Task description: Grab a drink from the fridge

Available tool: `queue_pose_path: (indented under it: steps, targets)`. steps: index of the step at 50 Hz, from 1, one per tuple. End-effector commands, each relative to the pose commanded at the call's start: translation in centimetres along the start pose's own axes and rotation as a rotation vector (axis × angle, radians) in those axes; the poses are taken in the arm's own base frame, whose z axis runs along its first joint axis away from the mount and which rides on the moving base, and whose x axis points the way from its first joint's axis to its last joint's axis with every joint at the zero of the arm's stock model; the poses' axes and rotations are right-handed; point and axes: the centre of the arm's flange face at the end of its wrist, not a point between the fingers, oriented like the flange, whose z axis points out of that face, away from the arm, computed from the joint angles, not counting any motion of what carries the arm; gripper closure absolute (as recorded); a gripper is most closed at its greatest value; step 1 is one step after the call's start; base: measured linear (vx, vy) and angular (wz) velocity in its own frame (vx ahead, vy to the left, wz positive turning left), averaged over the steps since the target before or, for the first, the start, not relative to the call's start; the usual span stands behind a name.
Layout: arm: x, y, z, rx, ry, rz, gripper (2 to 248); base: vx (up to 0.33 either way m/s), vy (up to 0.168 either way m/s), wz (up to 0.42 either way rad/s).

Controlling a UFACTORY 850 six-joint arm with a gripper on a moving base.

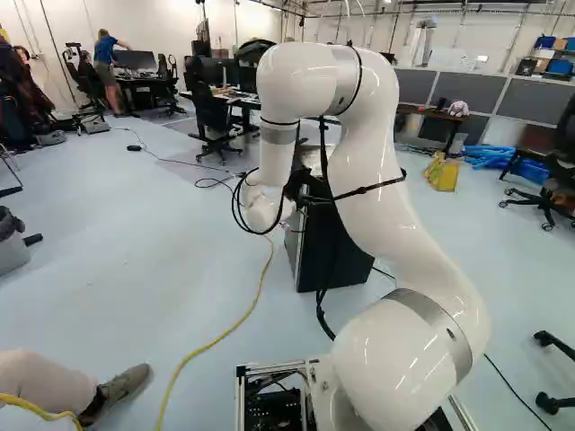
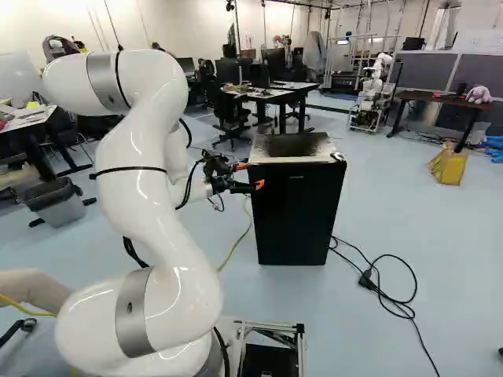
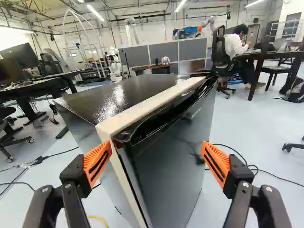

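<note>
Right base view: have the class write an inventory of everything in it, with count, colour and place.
fridge: 1, black, ahead of arm
black cable: looped, floor right of fridge
yellow cable: floor left of fridge
bin: 1, grey, left
unclear object: 1, yellow, floor, right
blue bundle: right edge
desks: several, back, left and right
chairs: several, black, back
toy: 1, purple, right desk
partitions: grey, back right
another robot: 1, white, far back
arm: 1, white, left of middle
end effector: 1, black and orange, open, by fridge's upper left

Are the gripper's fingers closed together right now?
No, the gripper stands wide open, with the fridge showing between its two orange-padded fingers.
</note>
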Motion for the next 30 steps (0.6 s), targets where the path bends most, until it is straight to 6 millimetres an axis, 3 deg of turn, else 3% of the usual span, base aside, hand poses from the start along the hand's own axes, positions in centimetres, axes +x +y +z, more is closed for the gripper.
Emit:
queue_pose_path:
  steps: [30]
  targets:
    - [0.11, 0.44, 0.22, -0.008, 0.0, -0.002, 3, 0.0, 0.0, 0.0]
